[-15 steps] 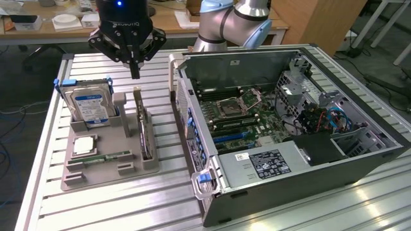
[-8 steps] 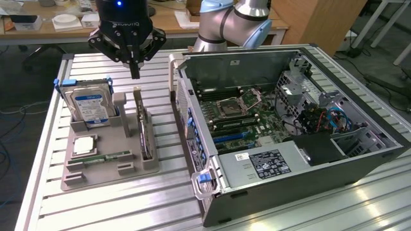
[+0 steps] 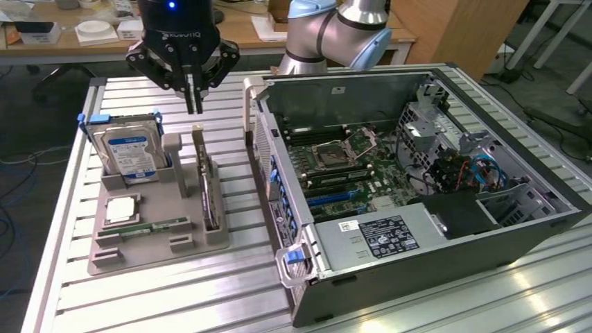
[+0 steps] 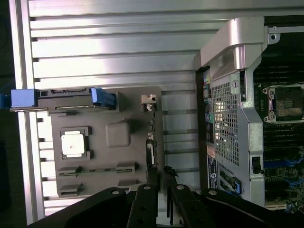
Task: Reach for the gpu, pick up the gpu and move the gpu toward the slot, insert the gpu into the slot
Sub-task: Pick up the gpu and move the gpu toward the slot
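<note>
The gpu (image 3: 205,187) stands on its long edge in a grey fixture (image 3: 157,239), a thin dark card with a pale bracket end. My gripper (image 3: 193,105) hangs well above the card, apart from it, its fingers close together with nothing between them. In the wrist view the card's top edge (image 4: 151,152) runs toward the gripper (image 4: 161,179). The blue expansion slots (image 3: 333,198) lie on the motherboard inside the open computer case (image 3: 481,229), at the exterior view's right.
On the fixture (image 4: 109,114) also sit a blue-labelled hard drive (image 3: 129,156), a square processor chip (image 3: 120,208) and a green memory stick (image 3: 148,227). The case's wall with its pale handle (image 3: 296,267) rises right beside the fixture. Everything stands on a slatted aluminium table (image 3: 185,298).
</note>
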You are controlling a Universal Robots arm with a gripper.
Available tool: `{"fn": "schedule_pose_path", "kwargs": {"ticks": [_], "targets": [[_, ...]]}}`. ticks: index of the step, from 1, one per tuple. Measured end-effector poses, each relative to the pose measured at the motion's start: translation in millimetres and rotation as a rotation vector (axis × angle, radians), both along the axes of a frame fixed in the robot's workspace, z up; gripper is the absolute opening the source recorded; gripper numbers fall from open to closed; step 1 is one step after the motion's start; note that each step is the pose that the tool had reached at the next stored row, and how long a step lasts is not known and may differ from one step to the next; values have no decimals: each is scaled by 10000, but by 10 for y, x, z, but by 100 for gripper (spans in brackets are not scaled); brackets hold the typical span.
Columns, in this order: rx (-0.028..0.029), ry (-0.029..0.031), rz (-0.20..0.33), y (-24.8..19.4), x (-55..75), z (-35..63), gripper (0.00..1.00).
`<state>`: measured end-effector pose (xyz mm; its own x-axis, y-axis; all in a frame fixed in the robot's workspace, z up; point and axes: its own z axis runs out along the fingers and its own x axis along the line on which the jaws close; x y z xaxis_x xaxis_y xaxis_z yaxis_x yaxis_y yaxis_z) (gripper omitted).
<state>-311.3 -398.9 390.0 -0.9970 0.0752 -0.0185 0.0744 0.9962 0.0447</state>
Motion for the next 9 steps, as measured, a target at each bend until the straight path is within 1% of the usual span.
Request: {"fn": "schedule_pose_path", "kwargs": {"ticks": [2,5,6,9], "targets": [[0,0,0,0,0,0,20],[0,0,-1,0,0,0,38],[0,0,-1,0,0,0,38],[0,0,0,0,0,0,55]]}}
